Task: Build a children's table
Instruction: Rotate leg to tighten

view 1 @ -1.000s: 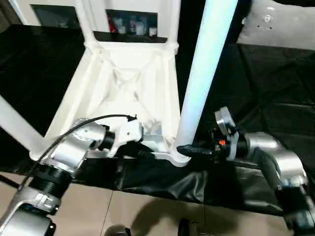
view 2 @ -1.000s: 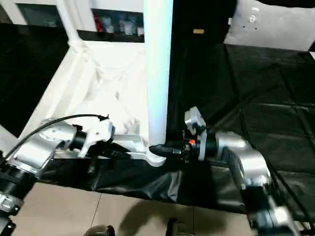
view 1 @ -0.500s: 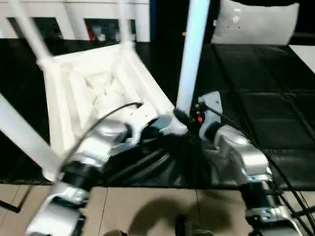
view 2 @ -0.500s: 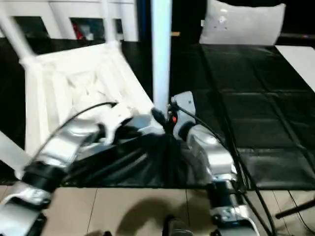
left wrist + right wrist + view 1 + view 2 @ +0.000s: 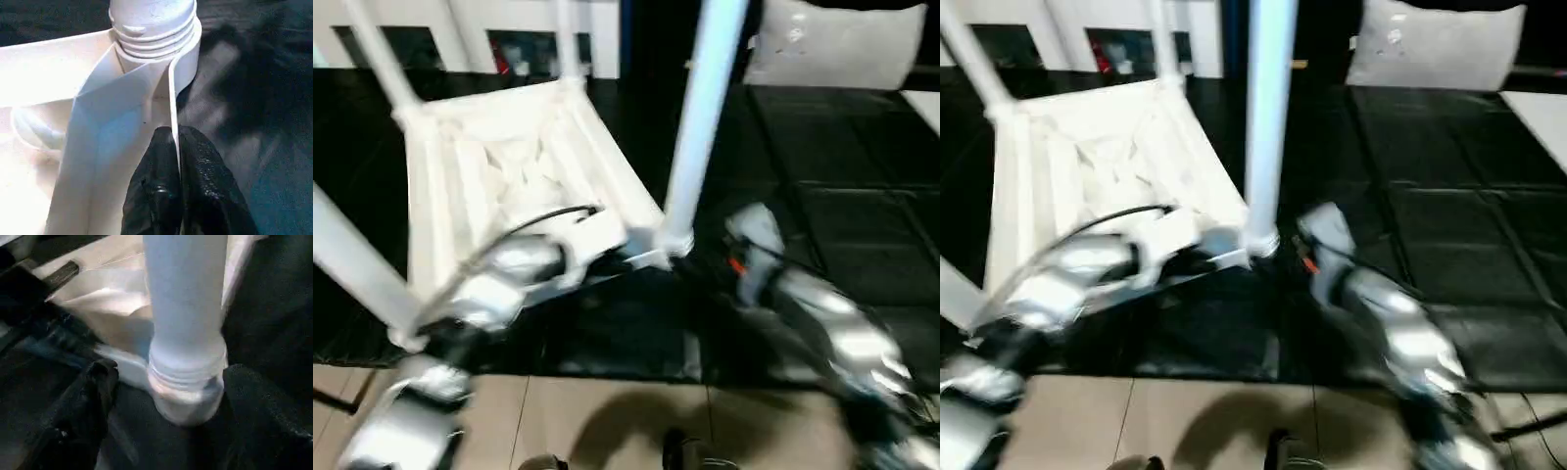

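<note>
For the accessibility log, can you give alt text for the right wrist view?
A white tube leg stands threaded into the tabletop's round corner socket, with the right gripper's black fingers spread open on either side, apart from it.

both silver forearms (image 5: 499,279) are smearing into blur in the head views, the right gripper (image 5: 166,396) blurred but still visible there. the near leg (image 5: 705,117) is running off the top edge. cabinet contents (image 5: 524,54) are staying too small to read.
</note>
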Available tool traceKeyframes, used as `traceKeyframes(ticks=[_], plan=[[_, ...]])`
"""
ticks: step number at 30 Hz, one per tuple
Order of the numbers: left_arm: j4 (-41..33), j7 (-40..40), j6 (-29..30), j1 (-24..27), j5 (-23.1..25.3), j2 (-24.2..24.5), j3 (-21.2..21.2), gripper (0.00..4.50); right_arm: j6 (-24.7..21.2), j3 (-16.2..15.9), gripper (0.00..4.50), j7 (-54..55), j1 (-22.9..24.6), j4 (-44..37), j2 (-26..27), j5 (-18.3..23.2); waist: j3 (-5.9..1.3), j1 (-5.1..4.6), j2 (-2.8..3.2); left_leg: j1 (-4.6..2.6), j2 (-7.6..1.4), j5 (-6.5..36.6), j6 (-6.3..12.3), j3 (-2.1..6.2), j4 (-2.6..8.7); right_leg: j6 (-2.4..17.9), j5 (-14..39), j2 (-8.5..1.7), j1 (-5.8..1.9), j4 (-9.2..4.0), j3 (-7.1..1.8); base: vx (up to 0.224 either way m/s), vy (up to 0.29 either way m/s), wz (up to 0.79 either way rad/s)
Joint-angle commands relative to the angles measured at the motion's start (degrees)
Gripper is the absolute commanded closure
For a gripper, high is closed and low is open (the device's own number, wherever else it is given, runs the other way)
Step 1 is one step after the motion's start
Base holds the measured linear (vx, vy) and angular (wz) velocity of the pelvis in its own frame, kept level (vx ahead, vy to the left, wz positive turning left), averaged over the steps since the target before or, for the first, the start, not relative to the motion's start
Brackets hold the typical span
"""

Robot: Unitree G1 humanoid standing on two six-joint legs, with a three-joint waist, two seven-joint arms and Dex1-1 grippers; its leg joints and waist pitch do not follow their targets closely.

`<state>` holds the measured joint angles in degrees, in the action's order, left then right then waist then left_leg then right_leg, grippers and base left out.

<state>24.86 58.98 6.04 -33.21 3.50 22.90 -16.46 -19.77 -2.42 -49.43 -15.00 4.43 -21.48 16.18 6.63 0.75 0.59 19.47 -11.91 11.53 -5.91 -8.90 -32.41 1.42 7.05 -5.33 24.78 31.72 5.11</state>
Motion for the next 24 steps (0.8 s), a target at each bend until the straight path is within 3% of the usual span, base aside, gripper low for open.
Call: traceKeyframes(ticks=[1,2,3,4,5,6,10,11,12,14,15,18,19,22,23,24], plan=[[0.10,2.73,-1.11,2.85,0.64,1.59,-1.58,4.50,0.90,-0.40,0.30,-5.68,1.90,-2.74,-2.19,1.97,-4.56,0.75,-1.43,1.48,-0.08,7.64,7.53,-1.02,3.16,12.01,15.01,-2.22,-4.66,-2.33,-2.70,0.073,-0.060,0.05],[-0.52,3.26,-1.89,3.57,0.39,1.85,-1.77,4.50,1.48,-0.68,0.30,-7.03,2.88,-3.20,-3.13,2.14,-4.48,0.98,-1.14,1.51,-0.25,5.98,8.18,-1.08,3.09,12.53,13.92,-2.36,-4.38,-2.27,-2.71,0.071,-0.060,0.02],[-2.81,4.77,-2.91,5.62,-0.13,2.80,-2.50,4.50,1.73,-0.27,0.10,-8.89,4.84,-3.95,-4.18,3.29,-5.05,0.99,-1.74,1.40,-0.14,4.97,8.36,-1.21,2.84,12.63,12.95,-2.20,-4.58,-2.07,-2.66,0.061,-0.059,0.00],[-2.81,4.77,-2.91,5.62,-0.13,2.80,-2.50,4.50,1.73,-0.27,0.06,-8.89,4.84,-3.95,-4.18,3.29,-5.38,1.36,-1.43,1.61,-0.16,2.76,8.67,-1.09,2.63,13.12,9.86,-2.34,-4.89,-1.44,-2.71,0.061,-0.059,0.00],[-3.79,6.07,-2.67,6.26,-0.91,3.28,-2.61,4.50,2.24,-0.16,0.03,-9.31,4.88,-3.86,-4.07,3.54,-5.30,1.35,-1.53,1.61,-0.03,1.95,8.80,-1.20,2.49,13.46,8.35,-2.08,-4.65,-1.26,-2.69,0.053,-0.047,0.00],[-5.37,7.52,-2.28,7.20,-1.79,3.54,-3.03,4.50,2.59,0.33,0.03,-10.11,5.11,-3.73,-4.13,4.21,-5.90,1.44,-0.91,1.30,-0.12,1.08,8.68,-1.11,2.35,14.15,7.38,-2.13,-4.93,-0.90,-2.59,0.000,0.000,0.00],[-2.84,9.36,-5.56,6.31,-1.19,3.38,-4.52,4.50,4.27,0.35,0.03,-11.15,3.76,-1.10,-4.88,3.82,-5.82,1.59,-0.94,1.00,-0.18,1.82,8.73,-1.24,2.43,14.61,8.64,-1.76,-4.68,-1.00,-2.45,0.000,0.000,0.00],[-2.11,9.18,-6.19,5.94,-0.61,3.12,-5.06,4.50,4.52,0.58,0.03,-11.14,3.52,-0.61,-5.32,3.67,-5.46,1.82,0.28,0.71,-0.19,3.32,8.15,-1.19,2.52,14.28,11.01,-1.75,-4.29,-1.36,-2.41,0.000,0.000,0.00],[-1.46,9.07,-6.62,5.50,-0.04,3.03,-5.46,4.50,4.43,0.89,0.03,-10.68,3.07,-0.36,-5.46,3.55,-5.28,2.02,0.09,0.54,-0.27,6.24,6.88,-1.21,2.68,12.97,15.19,-1.73,-4.37,-1.86,-2.38,0.000,0.000,0.00],[-0.70,9.22,-6.85,5.07,0.42,2.98,-5.60,4.50,4.29,1.50,0.03,-9.84,2.37,-0.45,-5.18,3.85,-5.25,2.01,0.25,0.38,-0.29,7.94,5.98,-1.19,2.83,11.99,17.89,-1.72,-4.34,-2.19,-2.42,0.000,0.000,0.00],[-0.55,9.34,-6.86,5.06,0.58,2.99,-5.74,4.50,4.27,1.63,0.03,-9.64,2.43,-0.79,-5.17,3.95,-5.40,1.97,0.04,0.57,-0.21,8.40,5.28,-1.06,2.84,11.12,19.06,-1.73,-4.57,-2.17,-2.42,0.000,0.000,0.00],[-0.81,9.37,-6.41,5.25,0.74,3.14,-5.92,4.50,4.15,1.38,0.03,-10.20,2.91,-1.29,-5.35,4.09,-5.72,2.01,-0.17,0.69,-0.20,7.32,4.95,-0.98,2.77,10.55,18.30,-1.73,-4.60,-1.98,-2.54,0.000,0.000,0.00],[-1.85,9.22,-5.62,6.18,0.38,3.34,-5.78,4.50,3.71,0.07,0.03,-11.25,4.14,-2.14,-6.01,3.76,-6.40,1.96,-0.44,0.58,-0.23,6.69,4.96,-1.02,2.59,10.71,17.26,-1.72,-4.87,-1.76,-2.54,0.000,0.000,0.00],[-1.94,9.19,-5.67,6.53,-0.02,3.39,-5.52,4.50,3.48,-0.85,0.03,-11.61,4.54,-2.34,-6.32,3.42,-6.57,1.92,-0.43,0.79,-0.16,6.52,5.22,-1.00,2.54,11.04,15.44,-1.61,-4.86,-1.70,-2.46,0.000,0.000,0.00],[-2.46,9.28,-5.79,7.11,-0.25,3.59,-5.51,4.50,3.07,-1.45,0.03,-11.88,4.91,-2.40,-6.58,3.33,-7.19,2.06,-1.23,0.92,-0.12,5.44,5.33,-0.93,2.38,10.96,14.49,-1.78,-5.22,-1.21,-2.49,0.000,0.000,0.00],[-2.46,9.28,-5.79,7.11,-0.25,3.59,-5.51,4.50,3.07,-1.45,0.03,-11.88,4.91,-2.40,-6.58,3.33,-7.08,2.08,-0.99,0.94,-0.17,5.23,5.45,-0.95,2.44,10.96,14.47,-1.78,-5.05,-1.33,-2.49,0.000,0.000,0.00]])
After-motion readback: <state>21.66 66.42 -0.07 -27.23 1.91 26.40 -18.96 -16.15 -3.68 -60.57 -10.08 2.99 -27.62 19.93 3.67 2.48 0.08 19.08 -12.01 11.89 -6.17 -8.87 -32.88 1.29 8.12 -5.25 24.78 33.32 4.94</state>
